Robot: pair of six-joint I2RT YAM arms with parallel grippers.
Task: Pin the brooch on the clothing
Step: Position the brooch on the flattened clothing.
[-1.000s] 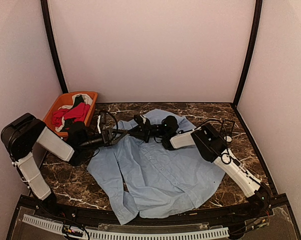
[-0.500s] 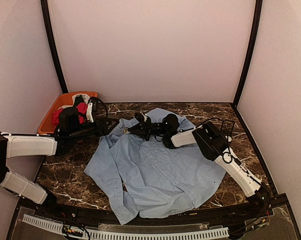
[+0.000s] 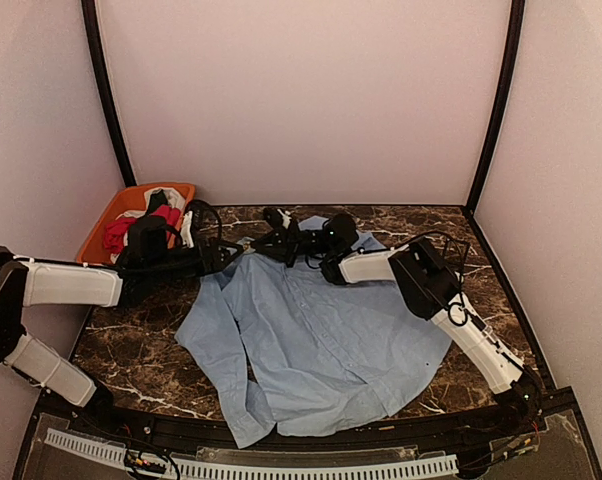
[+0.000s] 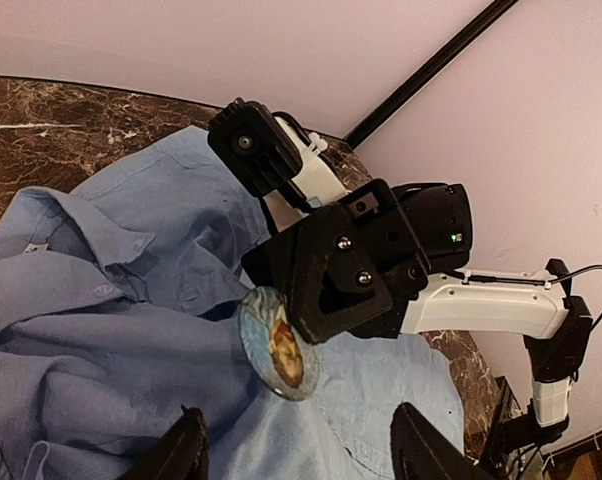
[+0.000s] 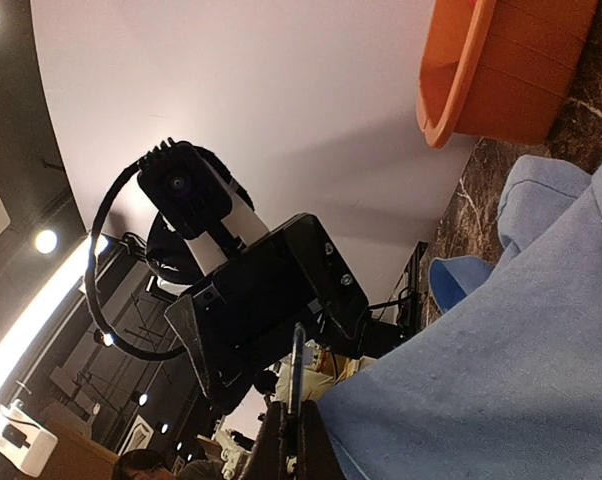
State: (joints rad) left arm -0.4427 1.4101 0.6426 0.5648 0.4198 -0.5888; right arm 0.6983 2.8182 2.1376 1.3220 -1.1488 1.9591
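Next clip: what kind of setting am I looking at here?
Probably a lab test booth: plain pale walls and black corner posts enclose a marbled table with a shirt spread on it.

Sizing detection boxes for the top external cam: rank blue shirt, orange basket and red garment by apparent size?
1. blue shirt: by far the largest, spread across the table.
2. orange basket: partly hidden by the left arm.
3. red garment: lies inside the basket, so it looks smaller than the basket.

The brooch (image 4: 276, 350) has its upper edge hidden behind the right gripper (image 4: 309, 318).
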